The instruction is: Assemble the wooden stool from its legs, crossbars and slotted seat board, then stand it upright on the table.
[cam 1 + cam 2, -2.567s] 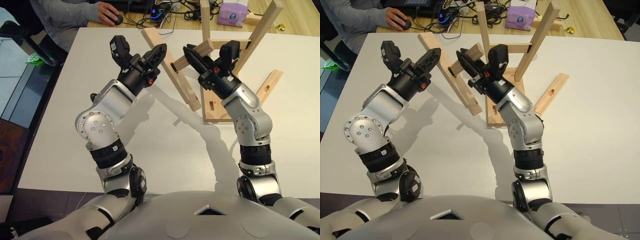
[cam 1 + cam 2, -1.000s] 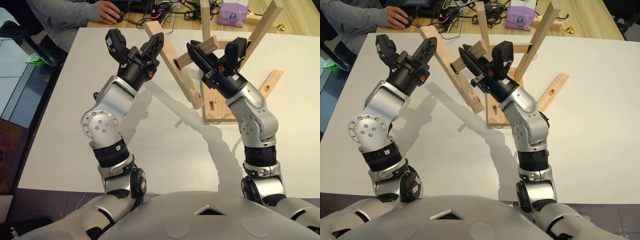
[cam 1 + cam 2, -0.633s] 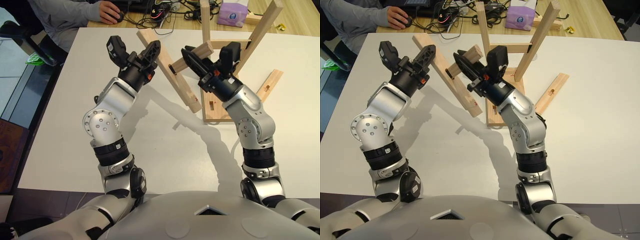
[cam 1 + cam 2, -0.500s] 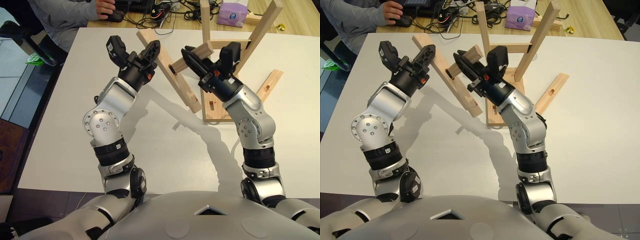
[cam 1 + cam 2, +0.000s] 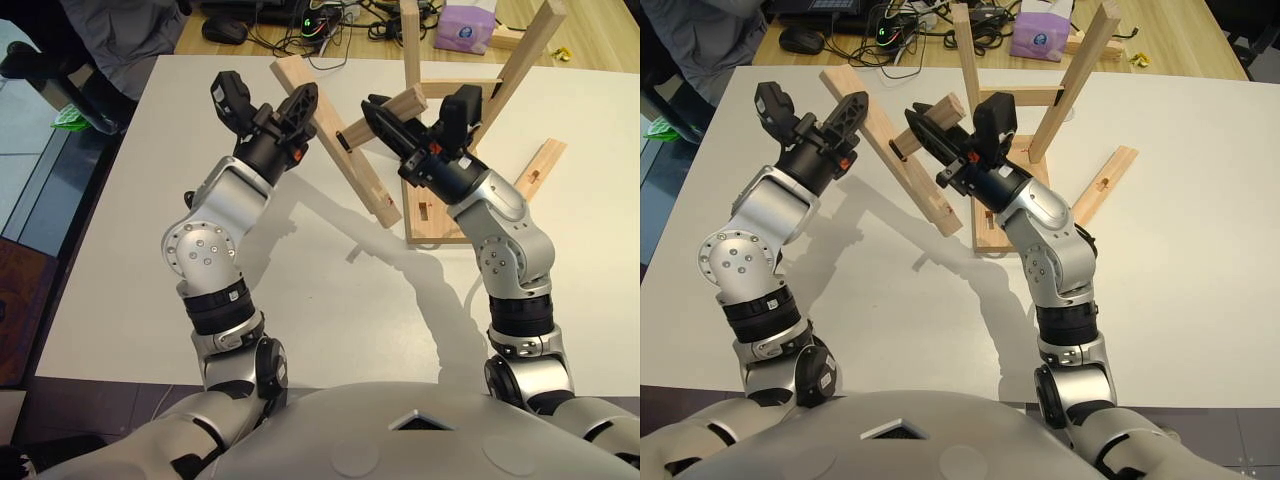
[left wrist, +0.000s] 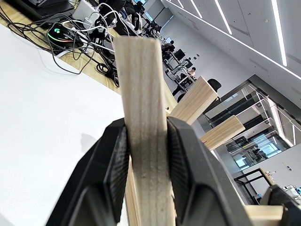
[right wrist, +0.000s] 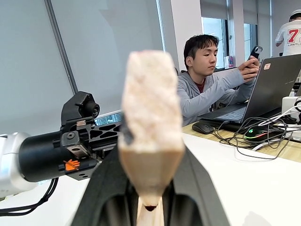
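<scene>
My left gripper (image 5: 268,108) is shut on a long wooden leg (image 5: 340,150), held tilted above the table; the fingers (image 6: 113,160) clamp its sides. My right gripper (image 5: 420,118) is shut on a short crossbar (image 5: 402,100) whose far end (image 7: 150,122) sits in the leg's dark slot (image 5: 346,133). Behind them the seat board (image 5: 437,222) lies flat, with two legs (image 5: 523,55) standing up from it and a crossbar (image 5: 462,86) between those. Another leg (image 5: 540,165) lies loose on the table to the right.
The white table (image 5: 120,230) has free room to the left and front. Beyond its far edge a wooden desk carries a mouse (image 5: 225,28), tangled cables (image 5: 330,20) and a purple box (image 5: 466,26).
Over the earlier frames my left gripper and the leg moved only a little. The crossbar end stayed in the slot. In the last half second almost nothing shifted.
</scene>
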